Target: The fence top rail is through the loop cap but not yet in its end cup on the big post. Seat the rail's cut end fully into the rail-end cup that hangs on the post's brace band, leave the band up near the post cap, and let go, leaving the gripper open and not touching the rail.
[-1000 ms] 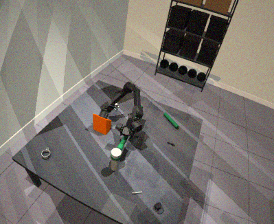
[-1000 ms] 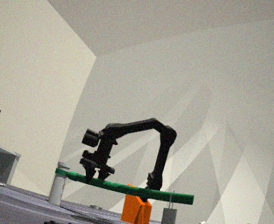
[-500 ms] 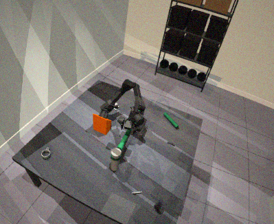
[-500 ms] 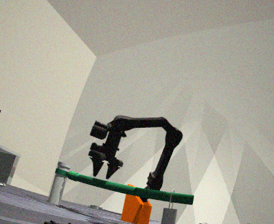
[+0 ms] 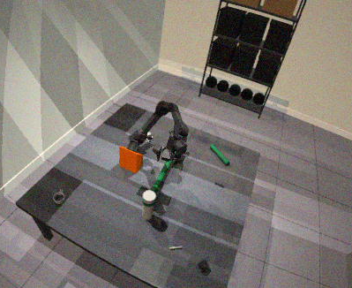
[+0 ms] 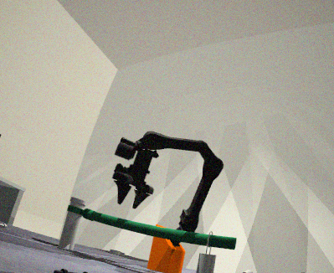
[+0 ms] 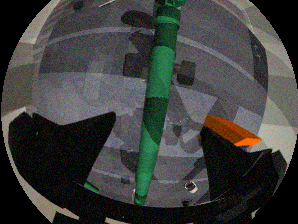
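The green top rail (image 5: pixel 161 178) (image 6: pixel 144 227) (image 7: pixel 160 75) runs from the grey big post (image 5: pixel 147 212) (image 6: pixel 69 230) through the wire loop cap (image 6: pixel 206 264) on the small post. At the big post, the rail's end goes into the green rail-end cup (image 6: pixel 87 213); its cut end is hidden, so the depth cannot be seen exactly. The green brace band (image 6: pixel 72 208) sits high on the post, just below the pale post cap (image 5: pixel 149 195). My gripper (image 6: pixel 127 205) (image 7: pixel 160 124) is wide open and empty. It hangs above the rail, with a visible gap, one finger to each side in the wrist view.
An orange block (image 5: pixel 131 160) (image 6: pixel 165 255) (image 7: pixel 231 131) stands beside the rail near the arm's base. A short green tube (image 5: pixel 219 155) lies across the table. A metal ring (image 5: pixel 56 194), a small white rod (image 5: pixel 176 247) and a dark piece (image 5: pixel 204 267) lie farther out.
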